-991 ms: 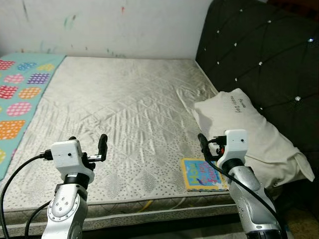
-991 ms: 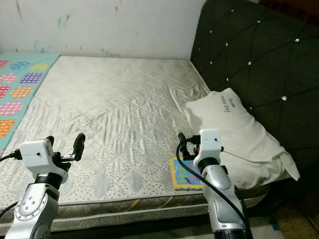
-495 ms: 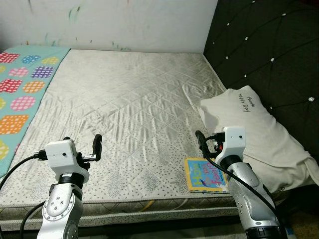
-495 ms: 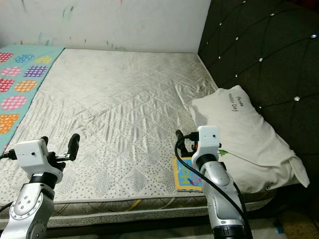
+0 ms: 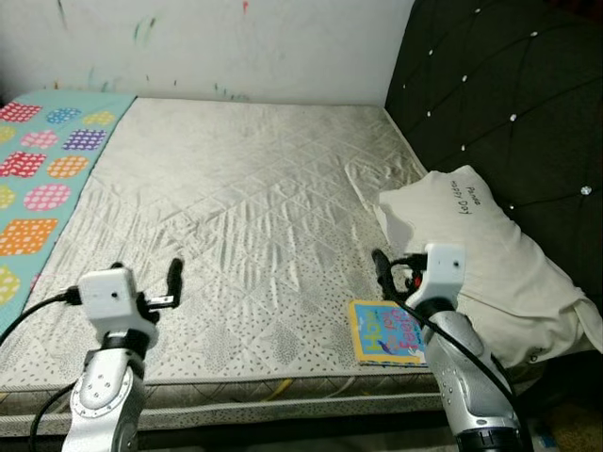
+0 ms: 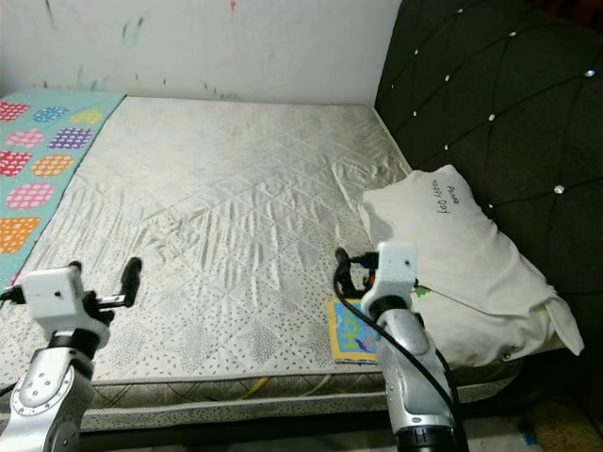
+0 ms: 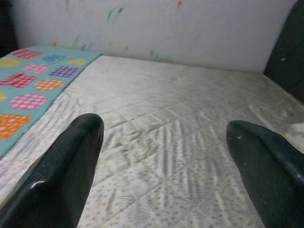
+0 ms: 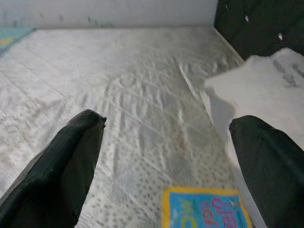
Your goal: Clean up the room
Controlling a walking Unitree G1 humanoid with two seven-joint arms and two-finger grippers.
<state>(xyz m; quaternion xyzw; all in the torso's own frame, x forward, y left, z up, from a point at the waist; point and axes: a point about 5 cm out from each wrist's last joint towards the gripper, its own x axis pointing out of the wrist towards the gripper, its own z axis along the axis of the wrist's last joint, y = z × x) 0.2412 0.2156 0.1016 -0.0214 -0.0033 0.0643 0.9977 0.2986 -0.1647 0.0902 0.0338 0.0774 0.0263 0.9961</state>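
- A teal blanket (image 5: 42, 179) patterned with coloured blobs covers the bed's far left side, cut off by the frame edge.
- The left gripper (image 7: 164, 156) hovers low over the near left edge of the bare quilted mattress (image 5: 245, 207), its black fingers (image 7: 61, 175) spread wide and holding nothing.
- A paint-flecked white wall (image 5: 217, 47) runs behind the bed.
- The right gripper (image 8: 166, 166) is poised above the mattress's near right corner, jaws wide apart and empty.
- A children's book (image 5: 384, 331), blue-covered with a yellow border and bright lettering, lies flat near the mattress's front edge, just beside the pillow; the right arm hides part of it in the head views, and the right wrist view cuts off its lower part. Its title is too small to read.
- A white pillow (image 5: 490, 254) bearing handwritten words rests against the dark tufted headboard (image 5: 509, 94), its near corner hanging past the mattress edge.
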